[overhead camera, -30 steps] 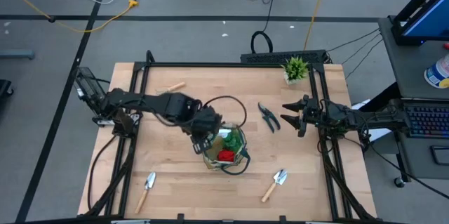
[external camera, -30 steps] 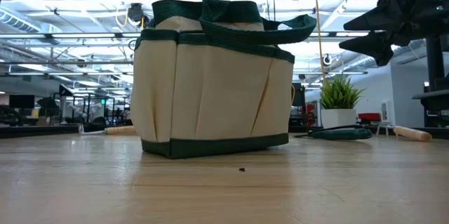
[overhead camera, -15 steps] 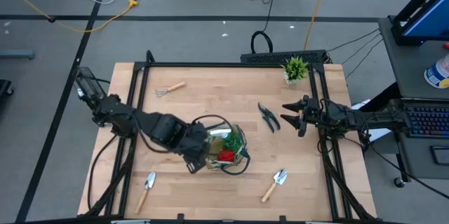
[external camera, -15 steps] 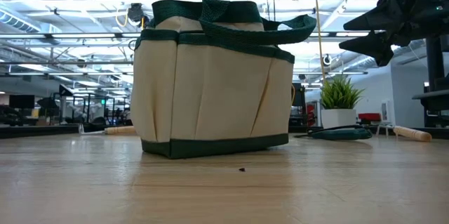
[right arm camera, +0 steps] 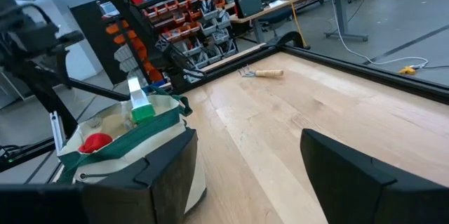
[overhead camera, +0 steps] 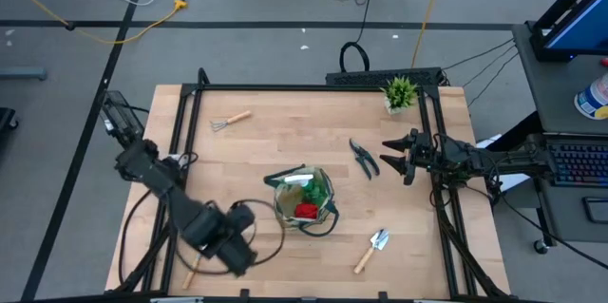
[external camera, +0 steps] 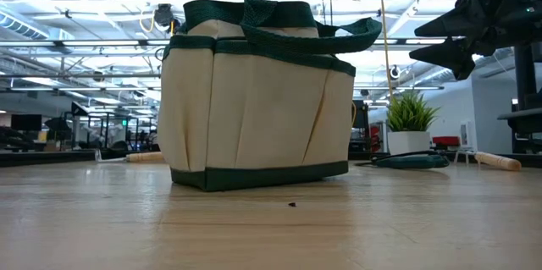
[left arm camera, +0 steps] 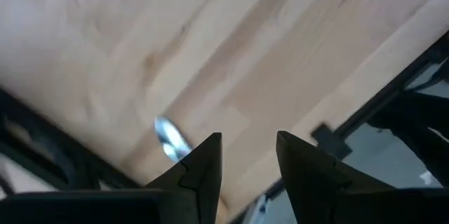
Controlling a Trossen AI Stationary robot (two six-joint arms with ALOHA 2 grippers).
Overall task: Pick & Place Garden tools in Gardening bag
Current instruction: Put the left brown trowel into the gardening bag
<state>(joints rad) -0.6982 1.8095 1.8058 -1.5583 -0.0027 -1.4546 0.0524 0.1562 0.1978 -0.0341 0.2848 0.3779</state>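
Observation:
The beige gardening bag [overhead camera: 304,198] with dark green trim stands upright mid-table, holding the red-black glove [right arm camera: 95,142] and the green-white item [right arm camera: 140,104]. My left gripper [overhead camera: 236,254] is open and empty, over the near left part of the table. In its wrist view [left arm camera: 249,161] a trowel's metal blade [left arm camera: 168,140] lies beside the fingers. My right gripper [overhead camera: 394,156] is open and empty, held above the table at the right, just right of the dark pruning shears [overhead camera: 363,158]. The mini rake [overhead camera: 228,120] lies at the far left and a second trowel [overhead camera: 372,249] at the near right.
A small potted green plant [overhead camera: 400,92] stands at the far right corner. Black frame rails [overhead camera: 180,151] run along the table's edges. Bare wood lies between the bag and the rake. The left arm covers the blade of the near-left trowel in the high view.
My left gripper has swung away from above the bag toward the table's near left corner, ending over the near-left trowel. The bag and the other tools have stayed in place.

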